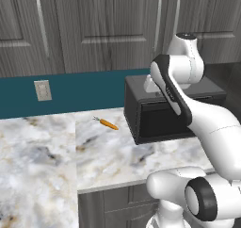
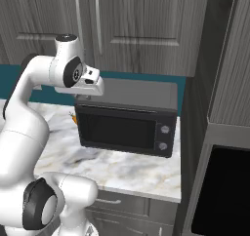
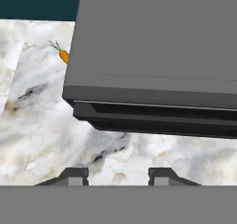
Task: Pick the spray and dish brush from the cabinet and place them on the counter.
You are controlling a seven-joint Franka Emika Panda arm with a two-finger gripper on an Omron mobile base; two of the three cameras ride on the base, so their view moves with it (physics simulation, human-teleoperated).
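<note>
Pincer (image 3: 118, 176) empty, tips apart, above worktop (image 3: 55, 140); microwave (image 3: 157, 65) ahead, carrot (image 3: 64, 56) beyond-left.

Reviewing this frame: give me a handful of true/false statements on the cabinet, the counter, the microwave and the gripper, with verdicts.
1. The cabinet doors are shut. True.
2. A carrot lies on the counter, left of the microwave. True.
3. The gripper holds the spray. False: nothing is between its fingers; the hand view shows bare counter beyond them.
4. The microwave door stands open. False: it is closed.
5. The hand hangs above the counter in front of the microwave. True, as the hand view shows.
6. The dish brush lies on the counter. False: the carrot and the microwave are the things seen on it.
</note>
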